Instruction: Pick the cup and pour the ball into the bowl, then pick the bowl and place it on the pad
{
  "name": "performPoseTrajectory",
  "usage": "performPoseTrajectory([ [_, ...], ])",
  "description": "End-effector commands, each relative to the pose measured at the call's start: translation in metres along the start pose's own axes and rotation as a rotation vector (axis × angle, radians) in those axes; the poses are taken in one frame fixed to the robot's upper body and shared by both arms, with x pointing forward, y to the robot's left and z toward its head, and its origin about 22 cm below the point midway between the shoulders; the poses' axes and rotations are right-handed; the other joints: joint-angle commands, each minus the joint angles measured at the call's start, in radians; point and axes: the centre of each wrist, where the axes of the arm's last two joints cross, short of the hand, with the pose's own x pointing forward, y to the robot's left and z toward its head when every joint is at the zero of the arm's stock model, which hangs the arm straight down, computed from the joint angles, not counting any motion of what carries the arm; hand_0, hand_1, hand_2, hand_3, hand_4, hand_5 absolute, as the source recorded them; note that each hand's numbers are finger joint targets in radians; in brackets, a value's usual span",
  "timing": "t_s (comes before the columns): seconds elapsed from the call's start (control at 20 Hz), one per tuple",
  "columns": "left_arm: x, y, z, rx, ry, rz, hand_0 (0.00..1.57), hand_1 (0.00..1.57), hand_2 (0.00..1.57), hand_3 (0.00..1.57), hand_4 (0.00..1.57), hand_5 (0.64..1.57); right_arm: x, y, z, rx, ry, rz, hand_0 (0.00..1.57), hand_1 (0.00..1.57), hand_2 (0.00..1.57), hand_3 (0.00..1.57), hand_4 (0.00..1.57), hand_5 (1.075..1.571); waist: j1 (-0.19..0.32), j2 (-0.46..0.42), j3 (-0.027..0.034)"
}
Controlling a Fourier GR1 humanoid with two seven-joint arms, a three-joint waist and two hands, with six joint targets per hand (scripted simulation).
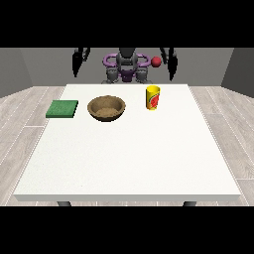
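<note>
Cup [153, 98] stands near table's [124, 158] far edge, likely light, rigid; grasp its sides; both hands' state unreadable.

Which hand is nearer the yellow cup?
Left: the hand at the view's right hangs behind the yellow cup, slightly right. The hand at the view's left is far across.
</note>
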Motion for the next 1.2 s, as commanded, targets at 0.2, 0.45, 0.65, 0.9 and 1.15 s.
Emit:
performPoseTrajectory([
  [0.2, 0.033, 0.011, -0.003, 0.000, -0.034, -0.052, 0.00, 0.00, 0.00, 0.00, 0.00, 1.562, 0.034, -0.010, -0.005, 0.016, -0.050, 0.023, 0.00, 0.00, 0.00, 0.00, 0.58, 1.570, 0.011, -0.255, 0.0297],
  [0.45, 0.020, -0.008, 0.028, 0.073, 0.163, 0.163, 0.00, 0.00, 0.00, 0.00, 0.00, 1.561, 0.022, 0.019, 0.043, 0.093, 0.172, -0.250, 0.00, 0.00, 0.00, 0.00, 0.52, 1.570, -0.053, -0.455, 0.0322],
  [0.65, 0.053, -0.028, 0.043, 0.036, 0.120, 0.163, 0.00, 0.00, 0.00, 0.00, 0.00, 1.551, 0.038, 0.003, 0.056, 0.019, 0.152, -0.259, 0.00, 0.00, 0.00, 0.00, 0.53, 1.569, 0.003, -0.400, 0.0328],
  [0.9, 0.048, -0.042, 0.057, 0.048, 0.008, 0.133, 0.00, 0.00, 0.00, 0.00, 0.00, 1.549, 0.070, 0.011, 0.069, 0.063, 0.018, -0.267, 0.00, 0.00, 0.00, 0.00, 0.49, 1.570, -0.039, -0.281, 0.0322],
  [1.15, 0.050, -0.039, 0.028, 0.048, -0.163, 0.096, 0.00, 0.00, 0.00, 0.00, 0.00, 1.537, 0.039, -0.001, 0.057, 0.058, -0.127, -0.272, 0.00, 0.00, 0.00, 0.00, 0.43, 1.571, -0.044, -0.095, 0.0327],
])
